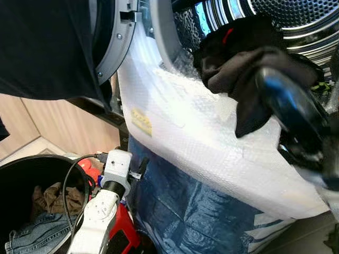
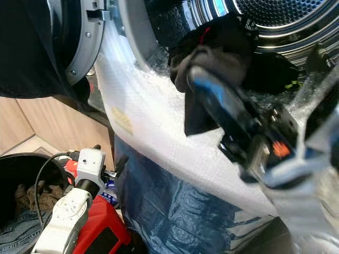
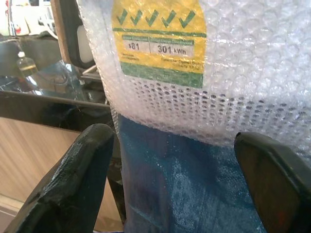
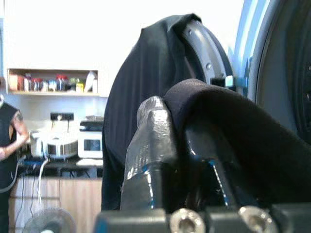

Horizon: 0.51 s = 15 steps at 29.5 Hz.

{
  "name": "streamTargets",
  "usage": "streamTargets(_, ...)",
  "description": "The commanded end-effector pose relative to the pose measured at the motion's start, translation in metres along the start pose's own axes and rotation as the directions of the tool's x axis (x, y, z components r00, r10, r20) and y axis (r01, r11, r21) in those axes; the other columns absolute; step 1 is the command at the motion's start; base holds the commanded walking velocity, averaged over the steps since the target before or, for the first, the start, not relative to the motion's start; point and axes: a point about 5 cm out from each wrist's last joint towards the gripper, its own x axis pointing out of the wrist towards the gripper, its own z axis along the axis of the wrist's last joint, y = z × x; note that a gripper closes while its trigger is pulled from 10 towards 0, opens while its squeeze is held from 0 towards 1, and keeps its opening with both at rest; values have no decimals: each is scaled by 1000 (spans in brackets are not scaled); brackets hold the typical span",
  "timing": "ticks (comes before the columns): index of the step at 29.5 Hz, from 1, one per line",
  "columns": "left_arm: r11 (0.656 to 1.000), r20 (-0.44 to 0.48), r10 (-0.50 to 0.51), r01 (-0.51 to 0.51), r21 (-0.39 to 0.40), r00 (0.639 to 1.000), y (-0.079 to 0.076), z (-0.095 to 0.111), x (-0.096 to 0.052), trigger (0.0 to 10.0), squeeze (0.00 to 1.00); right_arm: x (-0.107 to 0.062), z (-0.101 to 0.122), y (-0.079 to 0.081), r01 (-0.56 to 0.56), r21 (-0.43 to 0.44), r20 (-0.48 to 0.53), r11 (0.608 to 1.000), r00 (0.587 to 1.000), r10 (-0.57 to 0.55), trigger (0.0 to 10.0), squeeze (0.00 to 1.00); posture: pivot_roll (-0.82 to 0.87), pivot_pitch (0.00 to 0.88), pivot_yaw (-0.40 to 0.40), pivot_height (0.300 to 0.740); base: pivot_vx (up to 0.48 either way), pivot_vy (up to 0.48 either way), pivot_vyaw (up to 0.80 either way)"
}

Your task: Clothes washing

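**Dark garment held at the mouth of the drum**

The right gripper (image 1: 286, 100) is clenched on a black garment (image 1: 238, 58), holding it up at the open port of the washing machine (image 2: 175, 132), just in front of the shiny perforated drum (image 1: 296, 16). In the right wrist view the cloth drapes over only the right-hand black finger (image 4: 150, 141) and hangs down on 1 side. The machine's front is wrapped in bubble wrap (image 1: 212, 137) with blue plastic sheeting (image 1: 185, 201) below it, and a second dark garment (image 1: 47, 47) hangs over the open door (image 1: 114, 47).

The left gripper (image 3: 180, 184) waits low beside the machine, its 2 fingers spread apart with nothing between them, facing the yellow energy label (image 3: 160, 41). Beside it stands a black basket (image 1: 21, 169) with denim (image 1: 32, 238) and a brown cloth (image 1: 53, 198) inside.

The garment looks light, limp and soft. It will sag and trail wherever it is not supported, so a loose tail could snag on the door rim or the wrap. A pinch on a bunched fold near its middle seems best, keeping the hanging part short
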Motion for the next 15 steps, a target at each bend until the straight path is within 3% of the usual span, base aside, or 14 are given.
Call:
streamTargets(1, 1000, 4, -2, 2, -4, 1000, -3, 0, 0, 10000, 0, 12, -2, -6, -13, -10, 19, 1000, 1000, 13, 0, 0, 19, 108, -132, 740, 0, 0, 0)
streamTargets(3, 1000, 5, 0, 0, -5, 1000, -3, 0, 0, 10000, 0, 18, -4, -8, -19, -11, 22, 1000, 1000, 19, 0, 0, 19, 108, -132, 740, 0, 0, 0)
streamTargets(6, 1000, 6, 9, -9, -8, 1000, -2, 0, 0, 10000, 0, 45, -16, -18, -37, 14, 42, 999, 998, 37, 0, 0, 22, 102, -137, 740, 0, 0, 0)
streamTargets(7, 1000, 6, 9, -9, -8, 1000, -2, 0, 0, 10000, 0, 45, -16, -18, -37, 14, 42, 999, 998, 37, 0, 0, 22, 102, -137, 740, 0, 0, 0)
streamTargets(8, 1000, 4, 9, -9, -7, 1000, -3, -1, 0, 10000, 0, 59, -21, -27, -6, 6, 44, 1000, 999, 6, 0, 0, 22, 102, -137, 740, 0, 0, 0)
streamTargets(9, 1000, 4, 9, -9, -7, 1000, -3, -1, 0, 10000, 0, 59, -21, -27, -6, 6, 44, 1000, 999, 6, 0, 0, 22, 102, -137, 740, 0, 0, 0)
streamTargets(11, 1000, 8, 9, -8, -6, 1000, -3, 0, 0, 10000, 0, 84, -21, -42, 49, -34, 50, 998, 998, -47, 0, 0, 27, 101, -133, 740, 0, 0, 0)
streamTargets(13, 1000, 9, 9, -9, -7, 1000, -3, 1, 1, 10000, 0, 88, -19, -45, 54, -40, 56, 998, 997, -52, 0, 0, 27, 101, -133, 740, 0, 0, 0)
streamTargets(15, 1000, 9, 8, -8, -3, 1000, -2, 1, 1, 10000, 0, 103, -11, -57, 90, -82, 61, 993, 994, -85, 0, 0, 28, 101, -132, 740, 0, 0, 0)
